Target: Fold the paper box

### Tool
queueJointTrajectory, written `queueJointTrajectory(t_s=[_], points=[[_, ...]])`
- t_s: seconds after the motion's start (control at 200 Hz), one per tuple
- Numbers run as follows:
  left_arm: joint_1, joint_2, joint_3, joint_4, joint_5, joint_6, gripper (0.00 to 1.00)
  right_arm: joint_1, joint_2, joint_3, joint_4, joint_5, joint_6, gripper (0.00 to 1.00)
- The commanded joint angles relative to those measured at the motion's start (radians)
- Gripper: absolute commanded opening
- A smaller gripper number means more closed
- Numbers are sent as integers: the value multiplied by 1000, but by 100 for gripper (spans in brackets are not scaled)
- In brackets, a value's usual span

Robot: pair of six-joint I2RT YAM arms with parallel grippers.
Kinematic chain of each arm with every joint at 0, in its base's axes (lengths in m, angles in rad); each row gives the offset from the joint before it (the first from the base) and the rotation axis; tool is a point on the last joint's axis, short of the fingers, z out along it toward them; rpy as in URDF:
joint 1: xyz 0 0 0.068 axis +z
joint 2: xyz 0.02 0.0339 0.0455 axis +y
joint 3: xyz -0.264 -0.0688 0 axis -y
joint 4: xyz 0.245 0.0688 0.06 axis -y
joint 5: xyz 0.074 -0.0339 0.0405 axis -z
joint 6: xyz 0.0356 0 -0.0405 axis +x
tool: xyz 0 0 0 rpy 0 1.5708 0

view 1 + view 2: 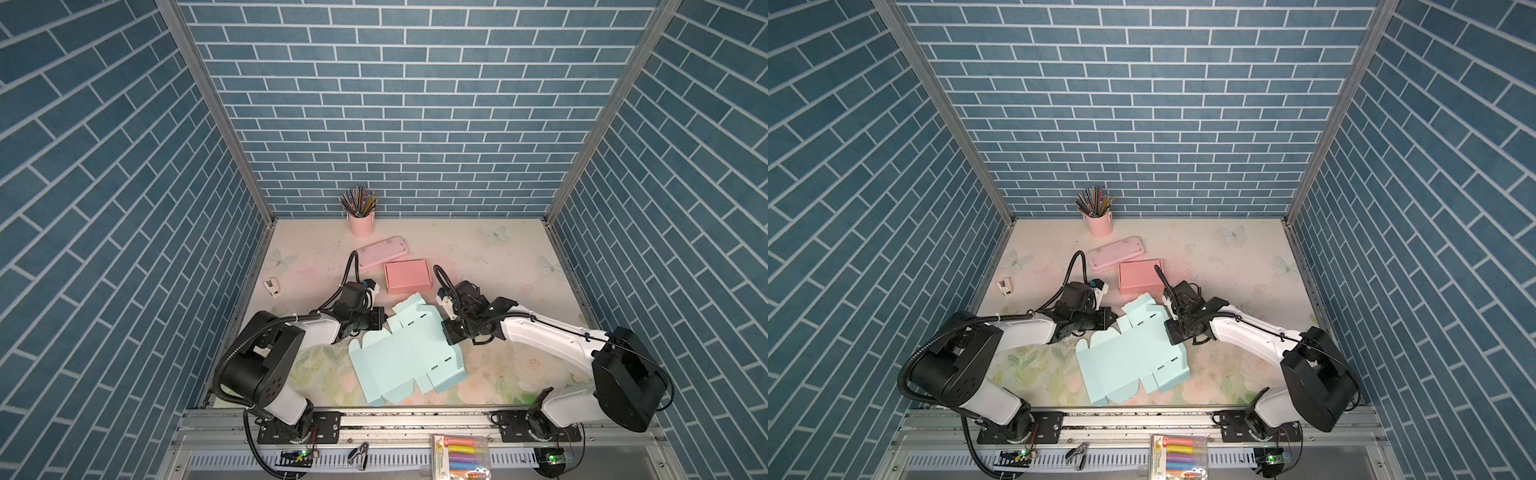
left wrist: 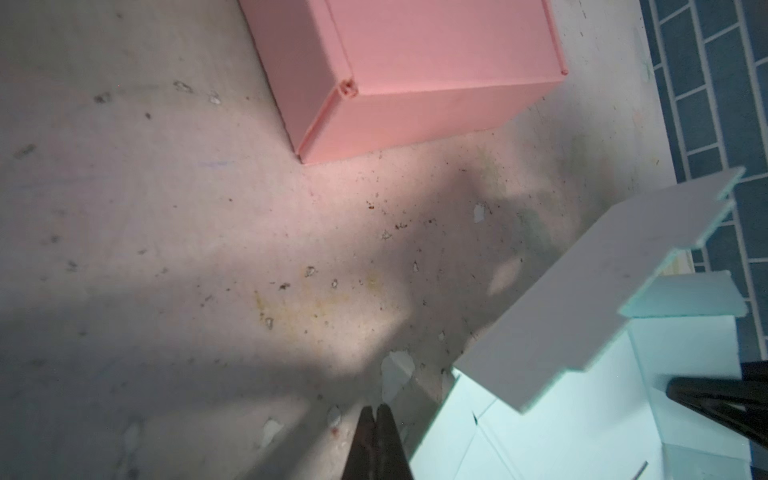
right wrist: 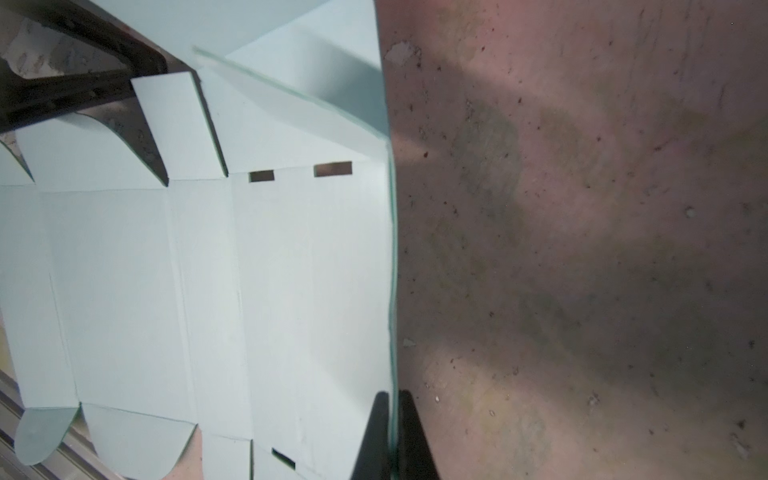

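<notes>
the flat light-blue die-cut paper box blank (image 1: 399,357) lies on the floral tabletop (image 1: 498,374) between both arms. the right gripper (image 3: 392,397) is clenched on its raised side wall, apparently to stand it upright. the left gripper (image 2: 375,411), pinched closed and empty, sits just beside the sheet.

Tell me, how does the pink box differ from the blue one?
The pink box is fully folded and closed; the blue box is a mostly flat sheet with loose flaps. The pink box sits untouched; the right gripper pinches the blue box's edge. Both are pastel card.
</notes>
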Motion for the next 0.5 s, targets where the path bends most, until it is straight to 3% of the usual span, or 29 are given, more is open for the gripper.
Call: queueJointTrajectory(t_s=[0.0,0.495], points=[[-15,5,-10,26,25,0,0,6,6,14,-4,14,-30,0],[-138,-54,-39,-9,-18,-18,0,6,22,30,-8,20,-39,0]])
